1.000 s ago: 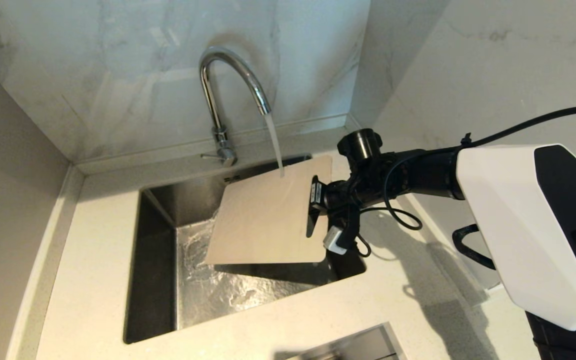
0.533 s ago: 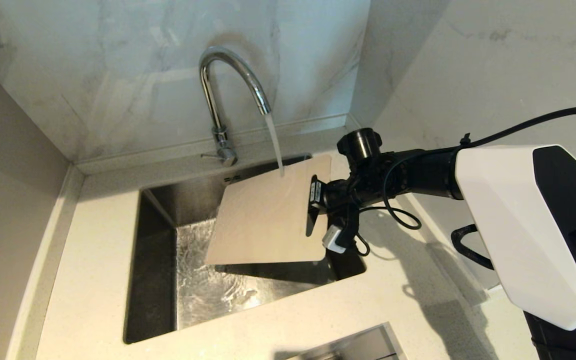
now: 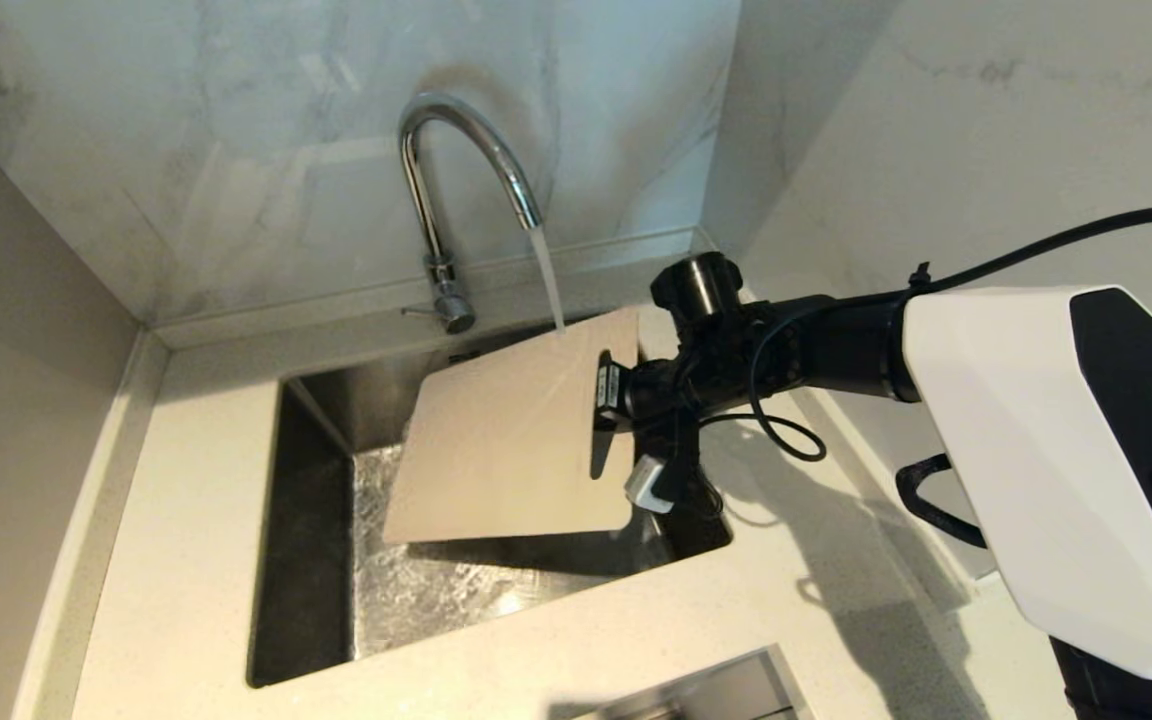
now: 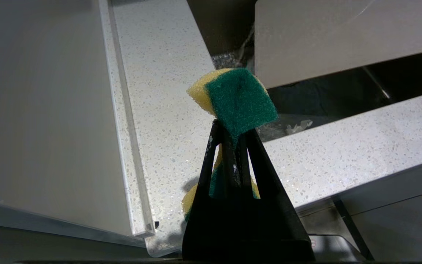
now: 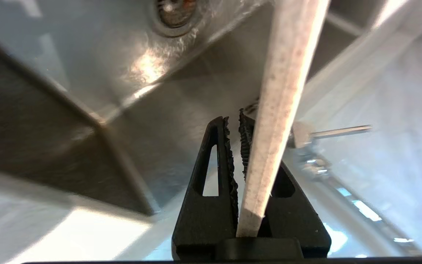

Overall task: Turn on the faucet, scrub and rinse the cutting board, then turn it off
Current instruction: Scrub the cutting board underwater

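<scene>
My right hand (image 3: 604, 400) grips the cutting board (image 3: 501, 435) at its slotted short end, holding it tilted over the sink (image 3: 306, 540). The board's long axis runs away from that hand toward the robot's left, its back edge under the faucet (image 3: 456, 170) stream. My left hand (image 4: 229, 146), parked well above the tabletop (image 4: 159, 110), pinches a sponge (image 4: 238, 99); the board lies just ahead of it.

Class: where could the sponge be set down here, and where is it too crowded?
Free: the counter left of the sink, and the strip in front of it. Crowded: over the sink, where the right end effector holds the board under the faucet.
</scene>
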Tool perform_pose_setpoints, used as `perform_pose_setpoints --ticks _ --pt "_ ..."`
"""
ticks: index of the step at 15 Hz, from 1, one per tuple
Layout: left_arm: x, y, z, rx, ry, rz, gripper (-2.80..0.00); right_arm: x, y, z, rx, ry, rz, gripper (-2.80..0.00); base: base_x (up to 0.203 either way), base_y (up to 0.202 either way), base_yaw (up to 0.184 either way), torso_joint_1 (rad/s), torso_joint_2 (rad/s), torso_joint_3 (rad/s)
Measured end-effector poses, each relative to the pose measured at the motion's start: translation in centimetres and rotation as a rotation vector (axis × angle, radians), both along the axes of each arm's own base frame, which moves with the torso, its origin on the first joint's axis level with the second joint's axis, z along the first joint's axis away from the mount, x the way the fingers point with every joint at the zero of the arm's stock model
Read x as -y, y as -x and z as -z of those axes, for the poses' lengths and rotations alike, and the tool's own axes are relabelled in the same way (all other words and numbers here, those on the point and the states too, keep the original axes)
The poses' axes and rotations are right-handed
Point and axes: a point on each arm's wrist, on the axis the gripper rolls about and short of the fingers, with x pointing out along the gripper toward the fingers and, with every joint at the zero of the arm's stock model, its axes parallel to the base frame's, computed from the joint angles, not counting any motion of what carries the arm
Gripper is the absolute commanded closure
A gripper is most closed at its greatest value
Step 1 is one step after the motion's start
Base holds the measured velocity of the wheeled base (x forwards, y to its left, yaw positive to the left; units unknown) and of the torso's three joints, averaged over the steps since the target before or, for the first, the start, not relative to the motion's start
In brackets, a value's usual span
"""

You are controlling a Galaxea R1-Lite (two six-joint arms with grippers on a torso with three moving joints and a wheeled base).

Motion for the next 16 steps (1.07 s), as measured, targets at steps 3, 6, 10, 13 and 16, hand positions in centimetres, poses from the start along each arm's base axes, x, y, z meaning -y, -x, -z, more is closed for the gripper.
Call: perform_pose_setpoints --ticks 3,6,10,13,16 --pt "0.0 0.0 0.0 -0.001 -0.003 0.002 0.0 -1.1 1.3 -0.6 0.005 0.0 -0.036 0.0 0.0 0.0 0.0 0.0 0.0 0.0" --pt "0.0 0.1 -0.3 0.008 -0.028 0.003 0.0 -1.2 2.6 -0.6 -0.014 0.011 -0.049 0.0 0.0 0.0 0.0 0.0 0.0 0.0" --pt "0.0 1.2 -6.4 0.092 -0.029 0.023 0.0 -1.8 4.3 -1.1 -0.005 0.009 -0.082 0.0 0.0 0.0 0.0 0.0 0.0 0.0" --pt "0.1 1.2 -13.4 0.158 -0.028 0.039 0.0 -2.3 5.0 -1.5 0.025 -0.011 -0.099 0.0 0.0 0.0 0.0 0.0 0.0 0.0" --pt "0.1 0.0 -22.1 0.249 -0.02 0.034 0.0 -2.5 5.6 -1.9 0.029 -0.014 -0.109 0.0 0.0 0.0 0.0 0.0 0.0 0.0"
